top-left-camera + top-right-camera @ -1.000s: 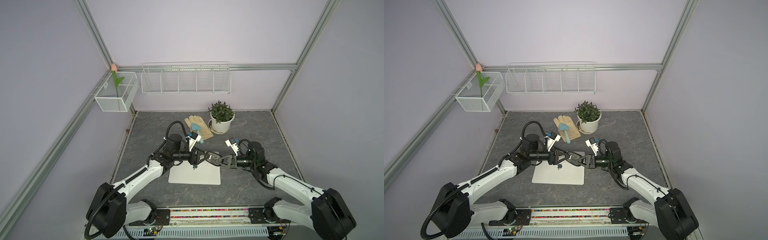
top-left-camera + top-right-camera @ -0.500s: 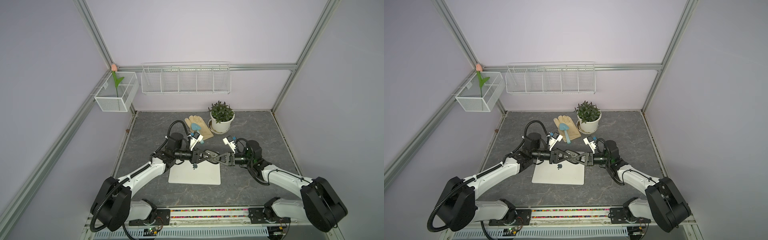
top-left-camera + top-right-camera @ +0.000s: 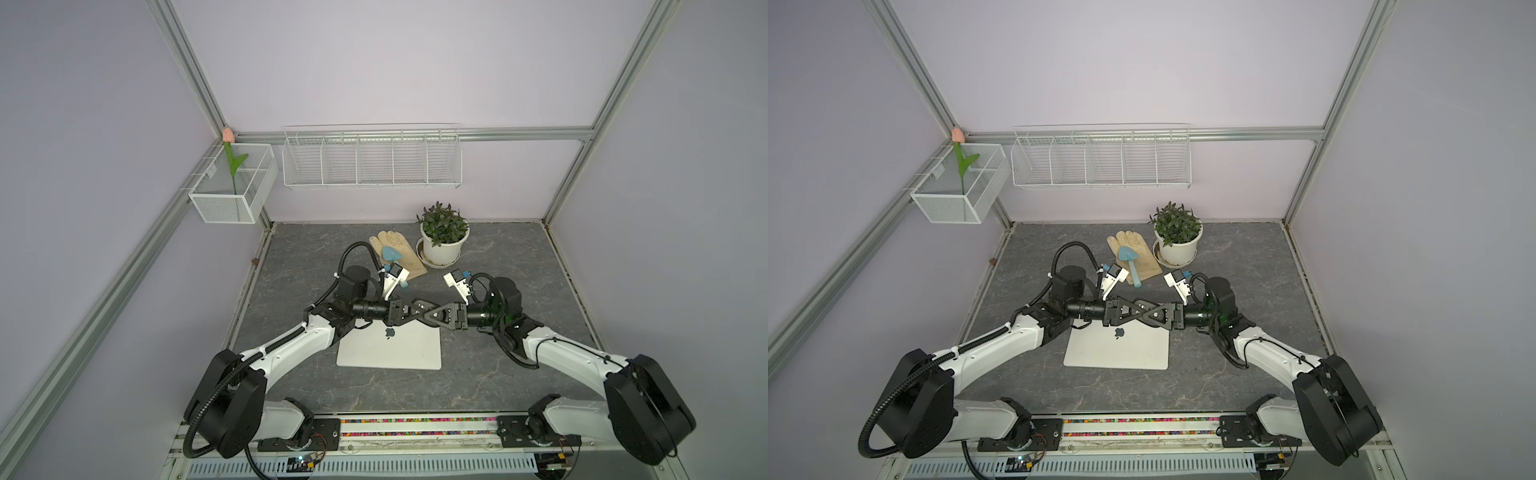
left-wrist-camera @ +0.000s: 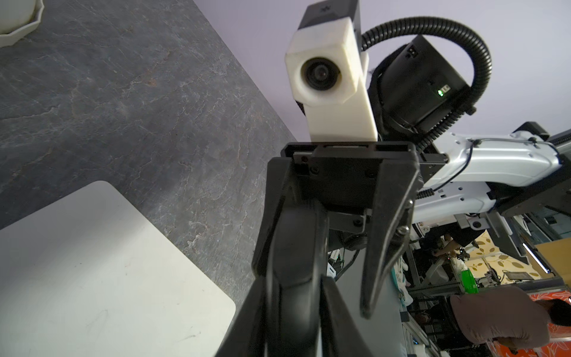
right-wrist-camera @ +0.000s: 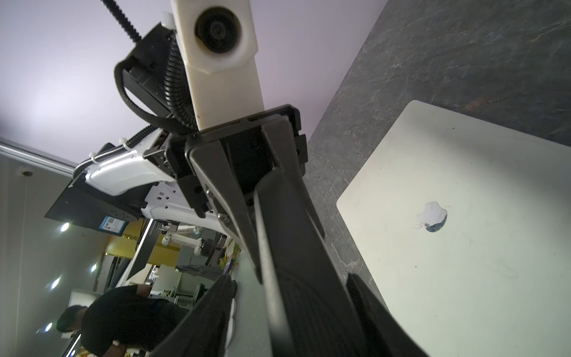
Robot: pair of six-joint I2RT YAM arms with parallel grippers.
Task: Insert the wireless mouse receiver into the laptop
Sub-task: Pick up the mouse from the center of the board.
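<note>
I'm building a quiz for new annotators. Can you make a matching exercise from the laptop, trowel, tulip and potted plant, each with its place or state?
Things: 1 laptop; 2 trowel; 3 tulip; 4 potted plant.
Places or states: A lies on the glove; B stands in the mesh basket; C lies closed; D stands on a saucer.
Pairs: 1-C, 2-A, 3-B, 4-D.

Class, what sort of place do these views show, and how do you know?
Probably a robotics test cell: two robot arms on a rail, an aluminium frame, staged props like the laptop and potted plant.
</note>
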